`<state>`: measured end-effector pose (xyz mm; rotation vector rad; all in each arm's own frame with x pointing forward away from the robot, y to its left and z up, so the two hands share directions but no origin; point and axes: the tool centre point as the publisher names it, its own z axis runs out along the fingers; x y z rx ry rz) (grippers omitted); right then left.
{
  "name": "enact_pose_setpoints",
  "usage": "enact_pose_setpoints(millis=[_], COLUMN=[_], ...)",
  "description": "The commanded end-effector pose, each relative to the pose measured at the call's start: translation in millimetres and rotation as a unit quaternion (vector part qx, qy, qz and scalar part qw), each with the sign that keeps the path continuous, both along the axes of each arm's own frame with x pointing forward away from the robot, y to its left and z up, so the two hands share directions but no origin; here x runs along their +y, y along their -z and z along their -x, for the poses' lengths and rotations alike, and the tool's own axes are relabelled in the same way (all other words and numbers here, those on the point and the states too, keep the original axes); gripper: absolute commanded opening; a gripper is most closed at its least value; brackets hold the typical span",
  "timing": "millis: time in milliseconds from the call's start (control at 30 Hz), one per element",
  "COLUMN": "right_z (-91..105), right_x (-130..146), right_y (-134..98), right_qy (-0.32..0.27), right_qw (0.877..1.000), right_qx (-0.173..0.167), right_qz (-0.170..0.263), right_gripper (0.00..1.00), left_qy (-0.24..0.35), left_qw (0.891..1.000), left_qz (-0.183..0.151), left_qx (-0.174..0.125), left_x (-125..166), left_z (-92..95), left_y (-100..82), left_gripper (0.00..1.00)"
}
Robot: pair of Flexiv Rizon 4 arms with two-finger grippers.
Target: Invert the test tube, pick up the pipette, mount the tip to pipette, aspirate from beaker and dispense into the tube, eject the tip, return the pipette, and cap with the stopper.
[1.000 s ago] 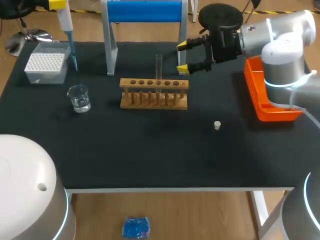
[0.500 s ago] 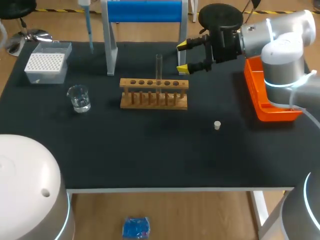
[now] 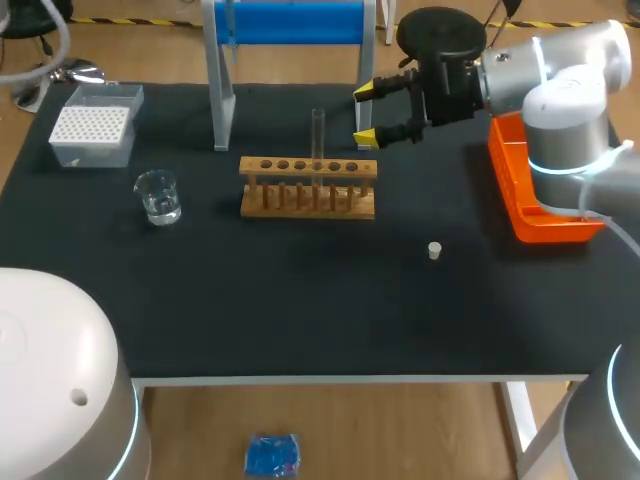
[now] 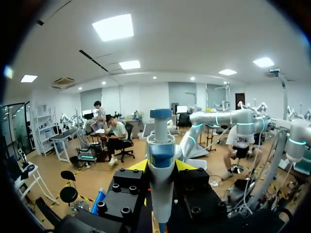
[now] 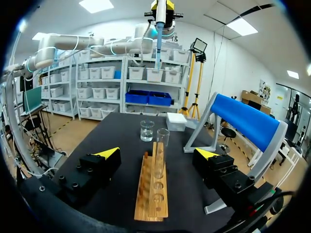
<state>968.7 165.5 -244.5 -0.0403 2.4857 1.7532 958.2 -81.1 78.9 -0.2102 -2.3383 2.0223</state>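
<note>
At the desk's (image 3: 300, 310) far side, ahead of my right tool (image 3: 365, 114), the test tube (image 3: 318, 132) stands upright in a hole of the wooden rack (image 3: 308, 190), apart from both yellow fingertips. Right tool: released, fingers spread wide, touching nothing. In the right wrist view the rack runs away from under the gap between the fingers, with the tube toward its far end.

Left tool (image 4: 161, 165): clenched on the pipette (image 4: 160, 177), whose white and blue body stands between the two fingers and is pressed from both sides. In the right wrist view this tool hangs high above the desk, beyond the beaker (image 3: 158, 196), with the pipette's shaft pointing down.

The beaker, holding clear liquid, sits near the tip box (image 3: 93, 124), well apart from the rack. The stopper (image 3: 434, 250) lies alone on the desk, nearer the front edge than the rack and apart from both tools. The blue stand (image 3: 290, 22) rises behind the rack. An orange bin (image 3: 530, 200) sits beside my right arm.
</note>
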Motion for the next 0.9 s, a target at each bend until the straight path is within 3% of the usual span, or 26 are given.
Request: enact_pose_setpoints(millis=[33, 333, 900], right_z=[0.4, 0.4, 0.4], right_x=[0, 0, 0], right_y=[0, 0, 0], right_qy=[0.001, 0.001, 0.001], right_qw=[1.0, 1.0, 1.0], right_qx=[-0.001, -0.001, -0.001], right_qz=[0.0, 0.0, 0.0], right_gripper=[1.0, 1.0, 1.0], left_qy=[0.008, 0.023, 0.042], left_qw=[1.0, 1.0, 0.997], left_qz=[0.004, 0.021, 0.046], left_qx=[-0.001, -0.001, 0.035], left_x=[-20, -49, -88], left_z=[-8.4, -16.3, -20.2], left_y=[3.0, 5.1, 23.8], left_gripper=[0.0, 0.0, 0.0])
